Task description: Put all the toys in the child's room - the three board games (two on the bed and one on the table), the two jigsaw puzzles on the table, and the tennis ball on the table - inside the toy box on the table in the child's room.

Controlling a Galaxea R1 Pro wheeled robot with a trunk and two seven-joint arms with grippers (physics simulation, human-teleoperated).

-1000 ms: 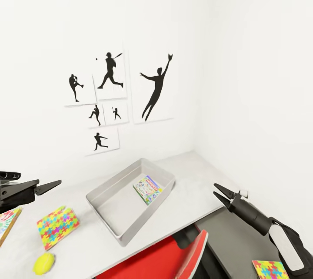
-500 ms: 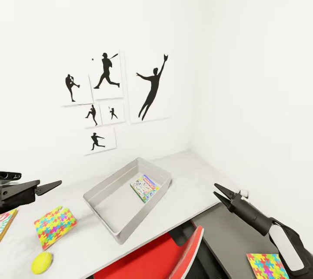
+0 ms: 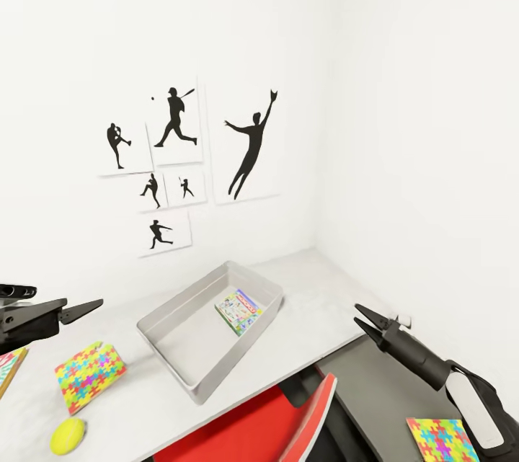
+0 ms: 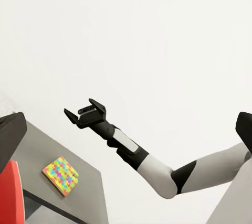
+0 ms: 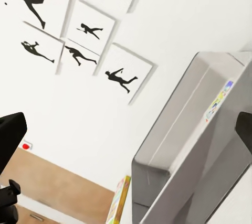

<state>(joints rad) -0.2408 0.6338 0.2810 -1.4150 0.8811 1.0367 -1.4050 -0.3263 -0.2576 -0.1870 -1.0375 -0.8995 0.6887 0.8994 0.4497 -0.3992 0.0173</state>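
The grey toy box (image 3: 189, 368) stands on the white table (image 3: 317, 296), with one board game (image 3: 239, 312) leaning inside it. A colourful jigsaw puzzle (image 3: 88, 375) and a yellow tennis ball (image 3: 67, 436) lie on the table to the box's left. Another board game (image 3: 9, 368) pokes in at the picture's left edge. A second jigsaw puzzle (image 3: 441, 439) lies on a lower grey surface at the bottom right. My left gripper (image 3: 66, 295) hovers open above the table's left part. My right gripper (image 3: 356, 314) is open and empty, off the table's right front edge.
A red chair (image 3: 288, 419) stands against the table's front edge below the box. Baseball silhouette pictures (image 3: 187, 159) hang on the wall behind the table. The room's corner lies at the table's back right end. In the left wrist view the second puzzle (image 4: 60, 176) lies below my right gripper (image 4: 84, 115).
The whole picture has slid slightly to the left, so the camera has turned a little. Both arms keep the same pose and nothing on the table has moved.
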